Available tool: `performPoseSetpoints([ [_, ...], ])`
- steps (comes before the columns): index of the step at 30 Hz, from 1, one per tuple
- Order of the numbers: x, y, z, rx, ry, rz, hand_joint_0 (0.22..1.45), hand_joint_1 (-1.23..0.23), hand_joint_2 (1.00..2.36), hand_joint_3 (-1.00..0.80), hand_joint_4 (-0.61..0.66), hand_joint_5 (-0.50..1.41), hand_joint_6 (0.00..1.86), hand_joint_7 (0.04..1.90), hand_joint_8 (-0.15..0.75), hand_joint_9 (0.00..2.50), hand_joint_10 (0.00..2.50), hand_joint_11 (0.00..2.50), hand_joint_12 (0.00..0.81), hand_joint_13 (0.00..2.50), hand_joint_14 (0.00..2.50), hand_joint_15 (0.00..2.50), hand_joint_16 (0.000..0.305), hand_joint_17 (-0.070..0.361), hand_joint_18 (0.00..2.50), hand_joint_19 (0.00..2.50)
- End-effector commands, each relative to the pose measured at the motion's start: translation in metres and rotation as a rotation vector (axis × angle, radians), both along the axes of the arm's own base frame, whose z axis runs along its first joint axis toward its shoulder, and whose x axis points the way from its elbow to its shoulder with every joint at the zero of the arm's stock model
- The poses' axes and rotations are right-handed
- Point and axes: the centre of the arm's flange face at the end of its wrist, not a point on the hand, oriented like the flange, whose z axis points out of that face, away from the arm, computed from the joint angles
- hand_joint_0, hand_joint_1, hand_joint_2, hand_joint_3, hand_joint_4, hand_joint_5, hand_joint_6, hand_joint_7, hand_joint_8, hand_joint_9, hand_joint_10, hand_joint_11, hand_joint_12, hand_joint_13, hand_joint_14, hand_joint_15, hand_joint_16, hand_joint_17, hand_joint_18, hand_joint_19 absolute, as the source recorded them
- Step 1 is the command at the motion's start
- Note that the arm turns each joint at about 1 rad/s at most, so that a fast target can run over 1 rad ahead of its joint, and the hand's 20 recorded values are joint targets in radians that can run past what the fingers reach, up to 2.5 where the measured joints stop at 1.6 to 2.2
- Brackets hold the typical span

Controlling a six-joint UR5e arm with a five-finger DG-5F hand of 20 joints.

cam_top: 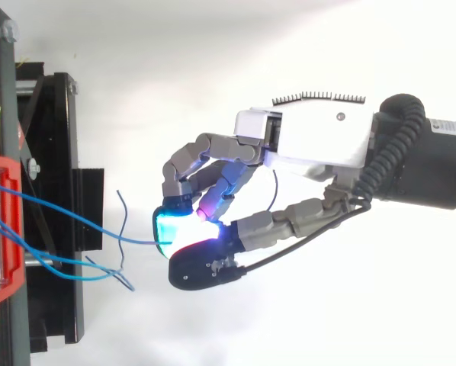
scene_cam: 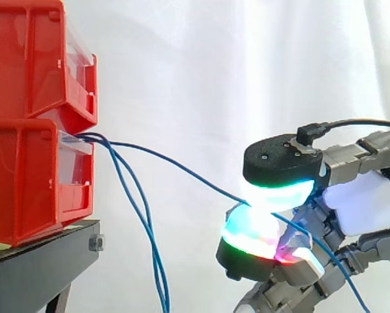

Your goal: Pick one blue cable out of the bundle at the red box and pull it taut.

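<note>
Side view, item one: blue cable (scene_cam: 182, 171), a single strand. It leaves the front of the lower red bin (scene_cam: 25, 189) and slopes down to the right in a nearly straight line, clear of the other strands, as far as the hand (scene_cam: 364, 205). Past the hand the same strand drops away toward the lower right edge.

Item two: hand, entering from the right, grasping the blue cable. The strand is pinched between two glowing fingertips (scene_cam: 276, 190), one pad above it showing cyan and white, one below it showing mixed green, red and white. The top view shows the other fingers curled in beside the pinch.

Item three: bundle (scene_cam: 146, 241) of further blue strands. It comes out at the same bin front as the held cable and hangs slack, well apart from the hand. In the top view loose ends lie between the stand and the fingertips.

Item four: upper red bin (scene_cam: 32, 59), stacked on the lower one.

Item five: black stand (scene_cam: 38, 261), carrying both bins.

Item six: white curtain (scene_cam: 214, 65), behind everything.
</note>
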Motion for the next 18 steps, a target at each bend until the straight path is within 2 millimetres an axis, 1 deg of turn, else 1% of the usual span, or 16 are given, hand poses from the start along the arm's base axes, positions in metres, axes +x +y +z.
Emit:
performPoseSetpoints([
  [1, 0.0000, 0.0008, -0.0001, 0.000, 0.000, 0.001, 0.64, -0.87, 1.07, 0.11, -0.11, -0.11, 0.92, 1.25, 0.417, 1.04, 0.01, 1.13, 0.410, 0.60, 0.01, 0.31, 0.067, 0.152, 0.48, 0.15],
  [18, -0.0001, -0.0003, -0.0001, 0.000, 0.000, 0.000, 0.63, -0.87, 1.09, 0.10, -0.11, -0.11, 0.92, 1.24, 0.415, 1.04, 0.01, 1.12, 0.410, 0.60, 0.01, 0.31, 0.068, 0.152, 0.48, 0.15],
])
